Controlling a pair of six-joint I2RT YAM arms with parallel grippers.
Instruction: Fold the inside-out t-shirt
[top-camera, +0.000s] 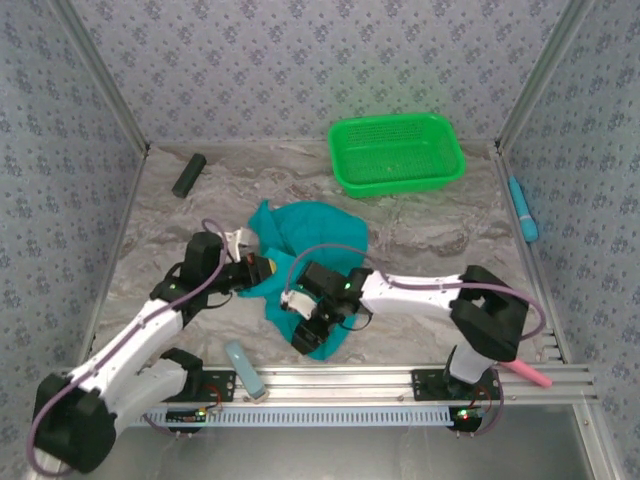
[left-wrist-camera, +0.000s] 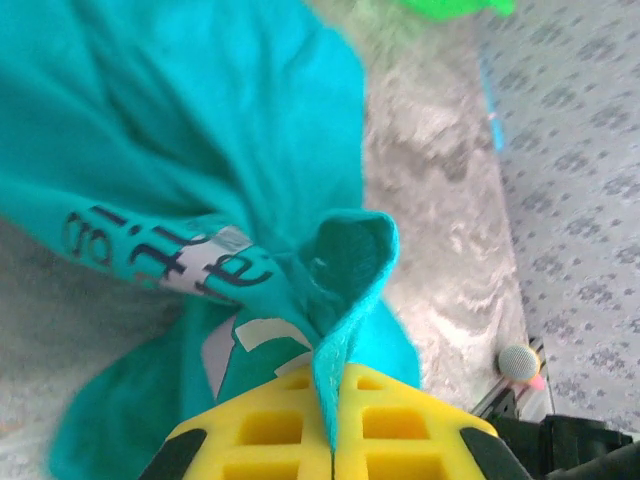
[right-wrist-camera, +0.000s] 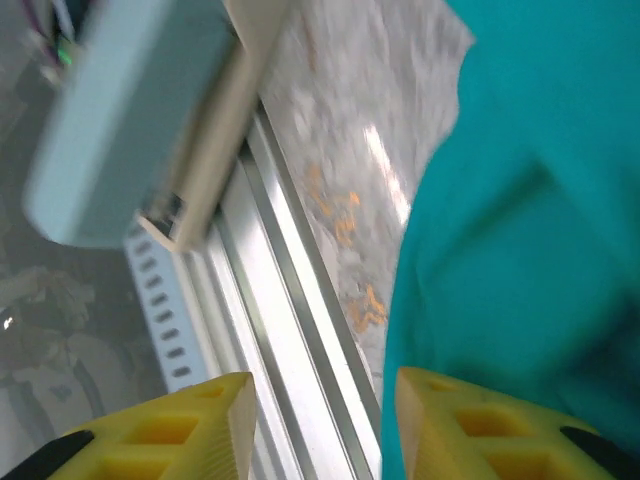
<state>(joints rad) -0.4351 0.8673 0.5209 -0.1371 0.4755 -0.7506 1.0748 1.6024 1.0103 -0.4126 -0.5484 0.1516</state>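
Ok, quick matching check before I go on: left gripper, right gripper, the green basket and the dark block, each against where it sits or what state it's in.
Things:
1 left gripper
2 right gripper
3 bright green plastic mesh basket
4 dark rectangular block

Places or states:
A far side of the table, right
B open, beside the teal cloth t-shirt edge
C far side of the table, left
D shut on a fold of the t-shirt

Pairs: 1-D, 2-B, 3-A, 4-C

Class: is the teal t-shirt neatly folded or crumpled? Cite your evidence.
Crumpled: the t-shirt lies in an irregular bunched heap, a fold pinched in the left gripper.
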